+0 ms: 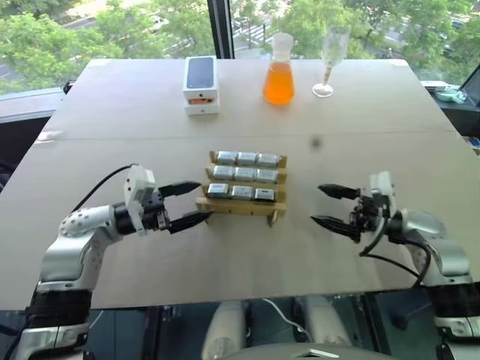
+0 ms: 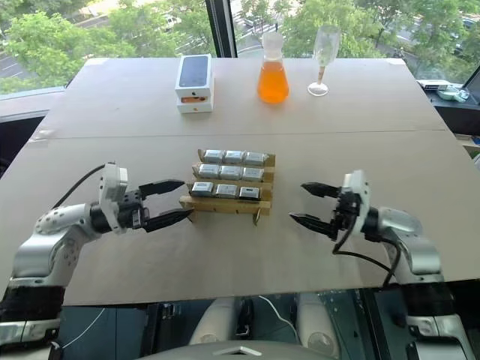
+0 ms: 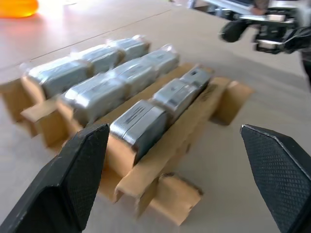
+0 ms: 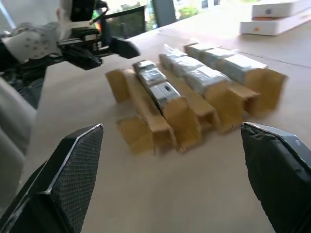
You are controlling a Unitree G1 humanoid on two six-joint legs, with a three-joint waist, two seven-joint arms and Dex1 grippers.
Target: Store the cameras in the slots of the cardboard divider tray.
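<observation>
The tan cardboard divider tray (image 1: 271, 209) stands at the middle of the table with silver-grey cameras (image 1: 241, 175) in its three stepped rows; each row holds three. My left gripper (image 1: 190, 204) is open just left of the tray's near corner, fingertips close to the cardboard, nothing between them. My right gripper (image 1: 327, 205) is open a short way right of the tray, apart from it and empty. The left wrist view looks along the rows of cameras (image 3: 142, 119); the right wrist view shows the tray (image 4: 190, 127) from its other side.
At the back of the table stand a white phone box (image 1: 201, 85), a flask of orange liquid (image 1: 278, 71) and a stemmed glass (image 1: 328, 61). Bare tabletop lies in front of the tray and to both sides.
</observation>
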